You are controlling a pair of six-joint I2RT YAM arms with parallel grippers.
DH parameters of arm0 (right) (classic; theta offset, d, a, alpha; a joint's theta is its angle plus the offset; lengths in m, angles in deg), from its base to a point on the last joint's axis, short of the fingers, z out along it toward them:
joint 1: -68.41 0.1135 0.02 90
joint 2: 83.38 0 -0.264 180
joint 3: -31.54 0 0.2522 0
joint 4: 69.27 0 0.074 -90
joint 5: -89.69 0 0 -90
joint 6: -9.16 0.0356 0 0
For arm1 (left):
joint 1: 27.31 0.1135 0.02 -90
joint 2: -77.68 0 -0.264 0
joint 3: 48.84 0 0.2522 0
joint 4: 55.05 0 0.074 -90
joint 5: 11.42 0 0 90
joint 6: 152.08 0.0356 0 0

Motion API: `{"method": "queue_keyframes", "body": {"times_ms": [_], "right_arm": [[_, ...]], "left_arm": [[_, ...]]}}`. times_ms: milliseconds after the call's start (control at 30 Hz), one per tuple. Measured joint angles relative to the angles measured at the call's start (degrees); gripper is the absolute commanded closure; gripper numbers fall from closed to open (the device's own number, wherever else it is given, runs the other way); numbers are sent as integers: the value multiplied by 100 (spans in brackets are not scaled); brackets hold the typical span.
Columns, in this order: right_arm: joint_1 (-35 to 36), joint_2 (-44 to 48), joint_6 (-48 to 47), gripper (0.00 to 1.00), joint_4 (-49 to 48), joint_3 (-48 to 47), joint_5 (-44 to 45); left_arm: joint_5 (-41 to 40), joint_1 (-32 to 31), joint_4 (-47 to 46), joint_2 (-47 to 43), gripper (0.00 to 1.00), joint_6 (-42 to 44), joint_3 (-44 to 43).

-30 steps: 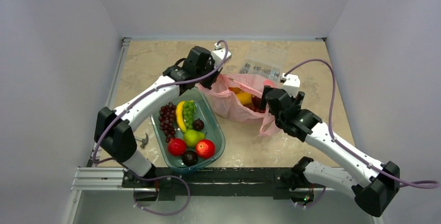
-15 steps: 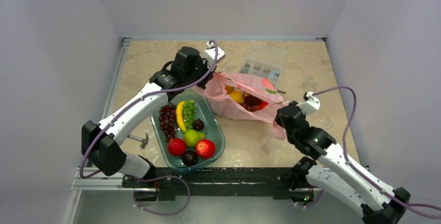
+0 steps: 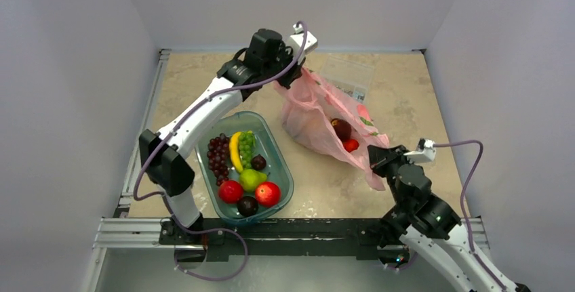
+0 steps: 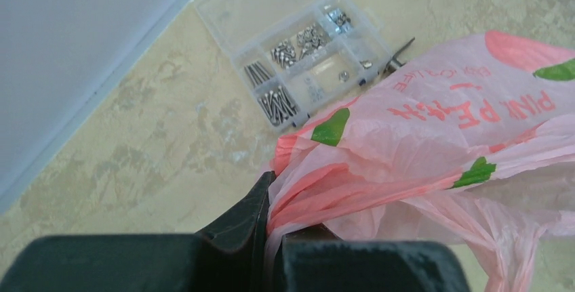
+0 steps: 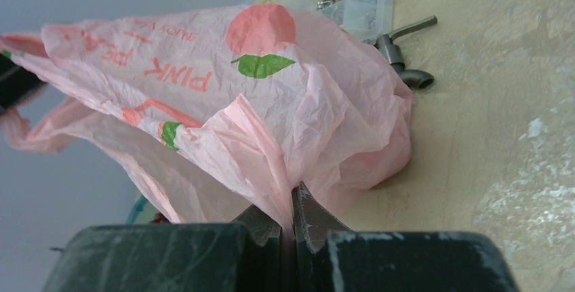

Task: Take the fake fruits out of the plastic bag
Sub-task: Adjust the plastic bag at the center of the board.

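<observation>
One plastic bag (image 3: 317, 112) spans from left tool (image 4: 272, 200) to right tool (image 5: 290, 207).

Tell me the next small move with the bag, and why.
Probably raise the left tool a bit: it pinches the bag high at the far end, the right tool pinches it low, and two red fruits lie between, so tilting may roll them out.

Left arm (image 3: 203, 106) outstretched, right arm (image 3: 415, 194) folded; both jaws clamped.

Pink bag (image 3: 319, 112) is hiding most fruits (image 3: 342, 129), only two reddish ones showing; parts box (image 3: 349, 78) is sitting half behind it; right arm (image 3: 447, 238) is running off bottom edge.
</observation>
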Motion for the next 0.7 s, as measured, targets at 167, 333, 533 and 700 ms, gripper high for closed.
{"method": "queue_keyframes", "body": {"times_ms": [167, 333, 533, 700], "right_arm": [[-15, -675, -850, 100, -31, -476, -284], [-26, -1027, -1414, 100, -166, -520, -1259], [-26, -1187, -1685, 100, -321, -470, -2446], [-26, -1209, -1742, 100, -470, -422, -2833]], "left_arm": [[79, 7, 358, 483, 100, 20, -1021], [-4, 17, 529, 415, 76, 116, -962], [-638, 81, 1060, 315, 8, 210, -212], [-1054, 120, 1812, -9, 0, -293, -208]]}}
